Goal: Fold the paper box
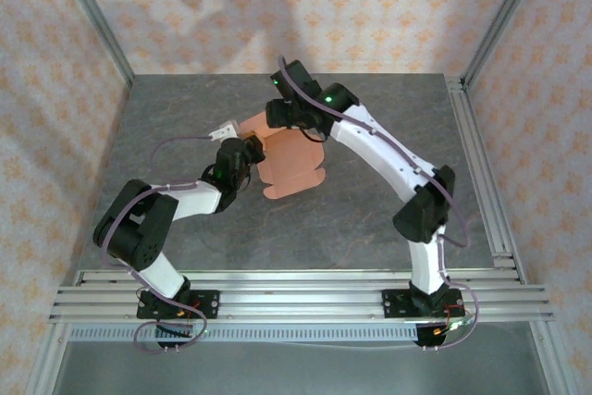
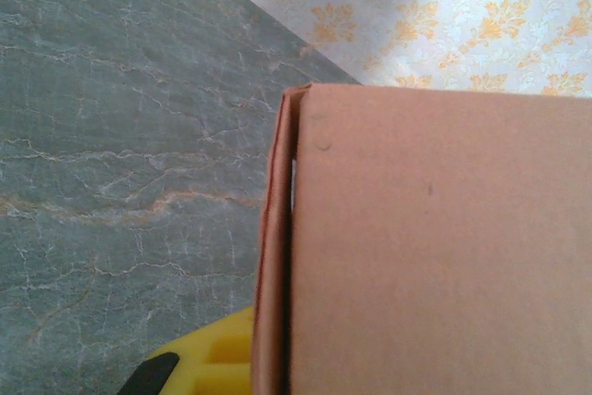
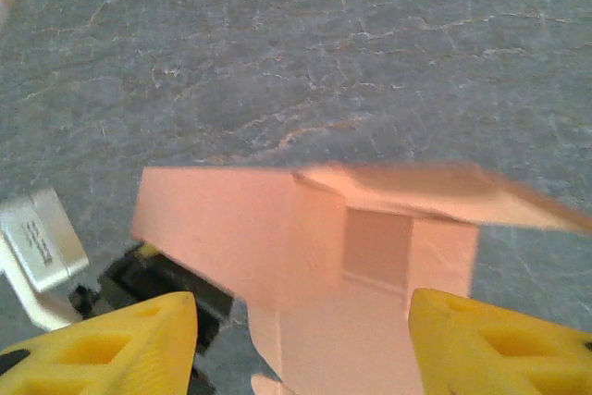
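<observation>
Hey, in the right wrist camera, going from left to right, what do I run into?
First the white plastic part at the left edge → one yellow jaw → the paper box → the other yellow jaw.

My inventory: paper box (image 1: pixel 291 164), plain salmon-pink card, darker along the folds; bench (image 1: pixel 185 127), dark grey stone pattern with pale veins, some rust-tinted; walls (image 1: pixel 370 6), cream with a repeating orange floral motif; my jaws, yellow with black trim; my right arm (image 1: pixel 388 150) and left arm (image 1: pixel 162 270), white shells, black joints; green light (image 1: pixel 327 97) on my right arm; rails (image 1: pixel 296 289), silver.
</observation>
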`<state>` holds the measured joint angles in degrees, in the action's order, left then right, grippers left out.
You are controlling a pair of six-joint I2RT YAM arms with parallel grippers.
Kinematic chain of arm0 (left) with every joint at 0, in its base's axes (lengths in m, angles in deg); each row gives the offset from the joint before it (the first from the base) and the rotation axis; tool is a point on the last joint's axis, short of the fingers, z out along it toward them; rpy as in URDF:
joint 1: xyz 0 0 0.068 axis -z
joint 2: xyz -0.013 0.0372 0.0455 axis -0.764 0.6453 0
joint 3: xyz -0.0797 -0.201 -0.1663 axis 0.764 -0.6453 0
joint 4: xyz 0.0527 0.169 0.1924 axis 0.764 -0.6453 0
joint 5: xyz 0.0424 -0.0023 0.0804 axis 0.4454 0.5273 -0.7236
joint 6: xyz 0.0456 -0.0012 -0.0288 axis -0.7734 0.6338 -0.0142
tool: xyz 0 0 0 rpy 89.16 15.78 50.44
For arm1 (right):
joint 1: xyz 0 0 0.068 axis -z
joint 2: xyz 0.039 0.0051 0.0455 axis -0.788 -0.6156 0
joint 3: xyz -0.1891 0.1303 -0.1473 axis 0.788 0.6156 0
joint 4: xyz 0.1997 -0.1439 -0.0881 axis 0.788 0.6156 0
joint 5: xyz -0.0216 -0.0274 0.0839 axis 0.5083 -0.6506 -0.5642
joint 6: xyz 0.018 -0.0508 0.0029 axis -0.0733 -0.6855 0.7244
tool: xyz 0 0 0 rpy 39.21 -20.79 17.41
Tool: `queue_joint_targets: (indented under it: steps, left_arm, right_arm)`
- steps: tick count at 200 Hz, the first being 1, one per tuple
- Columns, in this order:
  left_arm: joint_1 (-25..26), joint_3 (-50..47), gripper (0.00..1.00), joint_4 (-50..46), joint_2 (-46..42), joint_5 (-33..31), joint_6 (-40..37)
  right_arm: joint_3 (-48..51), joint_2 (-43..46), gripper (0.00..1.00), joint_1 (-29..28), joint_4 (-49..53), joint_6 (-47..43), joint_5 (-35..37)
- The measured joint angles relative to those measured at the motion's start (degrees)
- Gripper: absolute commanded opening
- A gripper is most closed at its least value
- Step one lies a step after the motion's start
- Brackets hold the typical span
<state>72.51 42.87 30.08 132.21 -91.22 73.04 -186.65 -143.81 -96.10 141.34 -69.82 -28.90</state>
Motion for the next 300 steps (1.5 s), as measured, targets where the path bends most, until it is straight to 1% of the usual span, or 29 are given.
queue_joint_targets:
  steps: [10, 33, 66, 99, 127, 153, 195, 225, 249, 278, 300]
  left_arm:
    - [-0.3, 0.6, 0.0, -1.3, 0.0, 0.5, 0.0]
    - [-0.9, 2.4, 0.0, -4.4, 0.1, 1.9, 0.1]
    - [-2.5, 5.6, 0.0, -12.2, 0.1, 4.3, 2.1]
    - [-2.9, 8.7, 0.0, -24.0, -0.9, 5.0, 4.3]
    - [-2.9, 8.7, 0.0, -30.8, -3.6, 5.2, 5.5]
    - [-2.9, 8.9, 0.0, -34.5, -5.1, 5.9, 6.2]
    - [-3.0, 8.9, 0.0, -36.7, -5.3, 6.6, 7.1]
    - [-3.0, 8.9, 0.0, -37.2, -5.3, 6.7, 7.2]
    - [-3.0, 8.9, 0.0, -37.2, -5.2, 7.0, 7.5]
    - [-3.0, 9.1, 0.0, -37.1, -4.8, 7.9, 8.1]
    - [-3.0, 9.1, 0.0, -37.1, -4.7, 8.0, 8.6]
  right_arm:
    - [4.9, 4.1, 0.58, 0.1, -2.4, -0.8, 0.6]
    - [13.2, 12.3, 0.58, 1.0, -7.5, -3.4, 0.4]
    - [19.9, 17.0, 0.57, 2.3, -14.1, -10.5, 0.2]
    - [25.6, 16.7, 0.57, 2.0, -19.8, -18.6, 0.5]
    - [27.0, 15.1, 0.56, 1.2, -25.6, -24.5, 0.9]
    - [27.0, 11.8, 0.57, -0.1, -31.3, -29.8, 1.4]
    - [28.2, 8.0, 0.59, -0.5, -39.2, -38.1, 1.4]
    - [30.6, 7.2, 0.61, -0.5, -44.6, -42.4, 1.7]
    - [33.6, 7.2, 0.62, 0.0, -46.6, -44.3, 0.7]
    - [36.1, 7.2, 0.63, 1.2, -47.8, -44.5, -1.6]
    - [36.8, 7.2, 0.61, 2.0, -47.7, -44.5, -1.9]
